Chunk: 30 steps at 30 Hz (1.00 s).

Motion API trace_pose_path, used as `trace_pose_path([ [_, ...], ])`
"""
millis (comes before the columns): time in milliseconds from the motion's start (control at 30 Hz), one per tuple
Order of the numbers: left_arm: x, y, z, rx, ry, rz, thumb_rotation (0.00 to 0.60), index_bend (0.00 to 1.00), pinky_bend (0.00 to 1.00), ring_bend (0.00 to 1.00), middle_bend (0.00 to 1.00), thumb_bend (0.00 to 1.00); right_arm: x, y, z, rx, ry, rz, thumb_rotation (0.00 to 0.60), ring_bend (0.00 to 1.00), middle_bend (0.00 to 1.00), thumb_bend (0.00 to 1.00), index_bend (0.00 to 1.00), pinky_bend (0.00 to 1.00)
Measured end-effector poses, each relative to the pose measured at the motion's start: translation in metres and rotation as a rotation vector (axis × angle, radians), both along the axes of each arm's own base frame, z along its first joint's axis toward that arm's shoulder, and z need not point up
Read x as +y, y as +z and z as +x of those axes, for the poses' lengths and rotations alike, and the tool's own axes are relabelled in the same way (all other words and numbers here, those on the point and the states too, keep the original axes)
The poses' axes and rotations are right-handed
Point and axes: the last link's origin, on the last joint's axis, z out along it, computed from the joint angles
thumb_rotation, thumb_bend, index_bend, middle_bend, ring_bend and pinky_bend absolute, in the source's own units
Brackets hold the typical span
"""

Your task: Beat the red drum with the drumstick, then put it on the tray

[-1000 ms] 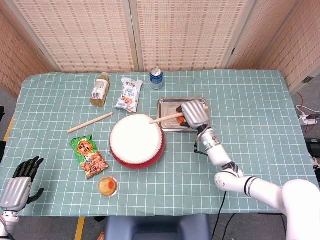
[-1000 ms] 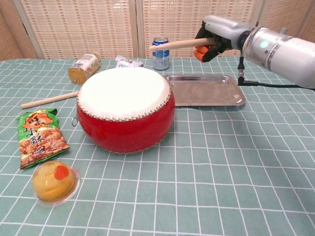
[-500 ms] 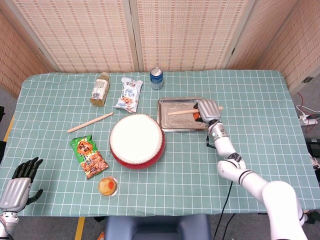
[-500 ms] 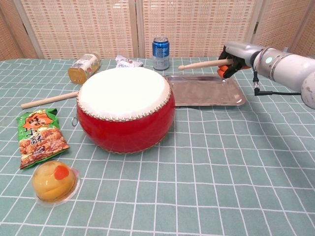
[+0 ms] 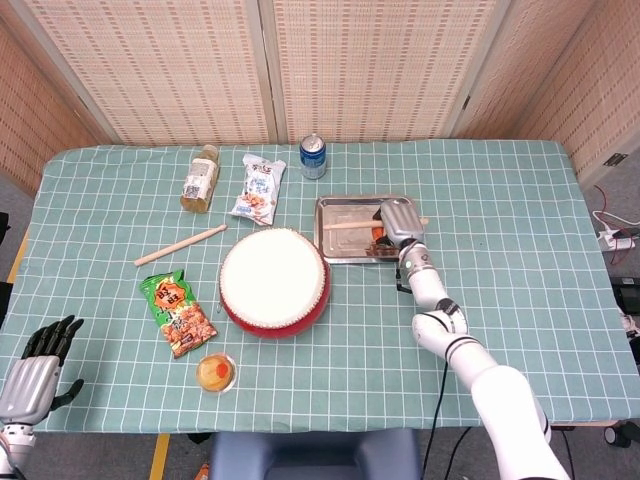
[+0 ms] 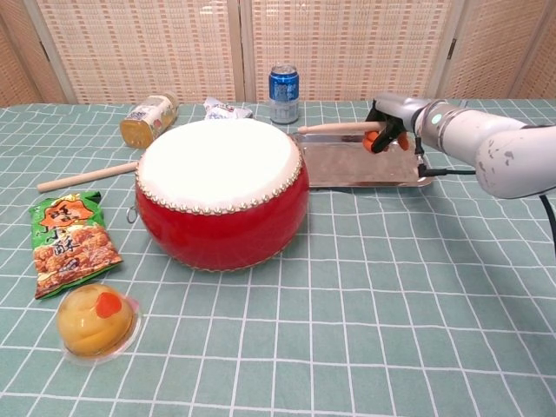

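Lowered from its raised spot beside the drum a second ago, the right hand (image 5: pixel 397 222) now sits over the metal tray (image 5: pixel 340 247), its fingers (image 6: pixel 383 136) wrapped around the drumstick (image 6: pixel 334 128). That stick lies nearly level just above the tray floor, its tip pointing toward the red drum (image 6: pixel 221 195); whether it touches the metal cannot be told. The drum stands on the checked surface (image 5: pixel 520 260) just left of the tray. A second stick (image 5: pixel 180 245) lies apart, left of the drum. The left hand (image 5: pixel 32 372) hangs at the near-left edge, fingers spread, holding nothing.
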Motion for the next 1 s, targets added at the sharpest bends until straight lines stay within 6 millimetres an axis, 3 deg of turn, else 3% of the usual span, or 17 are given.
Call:
trace_pose_path([
  [167, 0.0, 0.0, -0.001, -0.001, 0.003, -0.001, 0.6, 0.02, 0.02, 0.0, 0.0, 0.24, -0.001, -0.003, -0.002, -0.023, -0.034, 0.014, 0.6, 0.28, 0.38, 0.26, 0.3, 0.5],
  [367, 0.001, -0.002, 0.001, 0.0, -0.005, -0.009, 0.6, 0.02, 0.02, 0.0, 0.0, 0.24, -0.001, -0.005, -0.004, -0.029, -0.043, 0.041, 0.6, 0.19, 0.33, 0.19, 0.25, 0.4],
  [567, 0.003, -0.001, 0.001, 0.001, -0.009, -0.006, 0.6, 0.02, 0.02, 0.0, 0.0, 0.24, -0.002, 0.002, -0.001, -0.06, -0.013, 0.032, 0.6, 0.19, 0.32, 0.18, 0.24, 0.39],
  [833, 0.006, 0.001, 0.004, -0.001, -0.027, 0.001, 0.6, 0.02, 0.02, 0.0, 0.0, 0.24, 0.0, 0.042, -0.005, -0.063, 0.134, -0.072, 0.6, 0.19, 0.32, 0.21, 0.26, 0.38],
  [1000, 0.01, 0.0, 0.008, -0.004, -0.045, 0.001, 0.6, 0.02, 0.02, 0.0, 0.0, 0.24, 0.021, 0.07, -0.019, -0.029, 0.223, -0.097, 0.6, 0.19, 0.32, 0.25, 0.27, 0.38],
])
